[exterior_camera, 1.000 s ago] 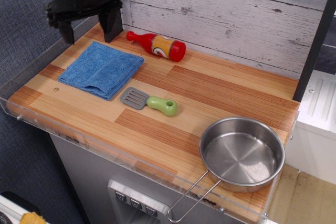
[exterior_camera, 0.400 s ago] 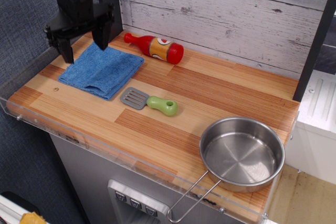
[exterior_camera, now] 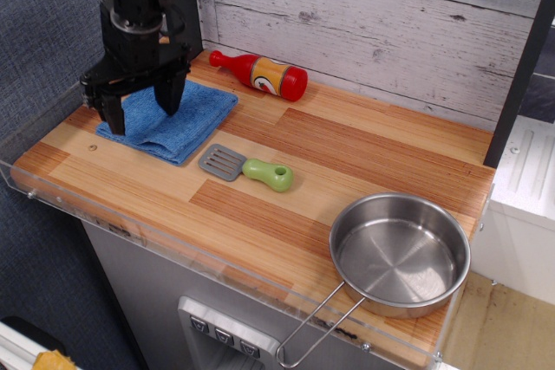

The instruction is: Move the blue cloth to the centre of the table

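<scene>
Now the black gripper (exterior_camera: 140, 107), jaws spread open, sits low over the blue cloth (exterior_camera: 173, 120), left of the spatula (exterior_camera: 245, 167) on the table (exterior_camera: 347, 153).

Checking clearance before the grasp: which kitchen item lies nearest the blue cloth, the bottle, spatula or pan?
The spatula: its grey blade almost touches the blue cloth. The pan is farthest.
</scene>
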`<state>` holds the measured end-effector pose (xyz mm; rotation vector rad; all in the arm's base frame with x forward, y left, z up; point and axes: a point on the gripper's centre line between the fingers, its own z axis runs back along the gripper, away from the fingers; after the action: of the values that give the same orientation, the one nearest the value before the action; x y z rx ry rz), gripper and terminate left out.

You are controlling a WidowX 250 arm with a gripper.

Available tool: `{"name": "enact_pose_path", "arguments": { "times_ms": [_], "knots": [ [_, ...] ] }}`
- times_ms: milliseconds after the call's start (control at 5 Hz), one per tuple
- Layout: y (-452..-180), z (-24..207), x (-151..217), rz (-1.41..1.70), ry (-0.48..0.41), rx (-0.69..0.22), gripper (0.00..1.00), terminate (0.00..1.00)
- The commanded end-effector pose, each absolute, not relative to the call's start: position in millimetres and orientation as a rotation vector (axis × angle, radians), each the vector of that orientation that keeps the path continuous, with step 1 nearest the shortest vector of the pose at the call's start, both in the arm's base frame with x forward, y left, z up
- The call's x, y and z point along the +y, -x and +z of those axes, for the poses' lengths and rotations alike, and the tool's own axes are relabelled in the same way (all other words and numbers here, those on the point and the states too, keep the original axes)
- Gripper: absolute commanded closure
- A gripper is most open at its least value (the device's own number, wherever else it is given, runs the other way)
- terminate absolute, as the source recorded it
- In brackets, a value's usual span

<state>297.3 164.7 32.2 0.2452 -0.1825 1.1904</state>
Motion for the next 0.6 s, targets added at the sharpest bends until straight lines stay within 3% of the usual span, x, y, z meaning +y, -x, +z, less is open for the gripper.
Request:
{"name": "enact_pose_path", "arguments": {
  "times_ms": [0, 400],
  "knots": [
    [-313.9, 25.7, 159.7, 1.183, -0.276, -0.17, 0.0, 0.0],
    [-315.8, 17.6, 155.4, 1.172, -0.325, -0.148, 0.0, 0.0]
  ]
}}
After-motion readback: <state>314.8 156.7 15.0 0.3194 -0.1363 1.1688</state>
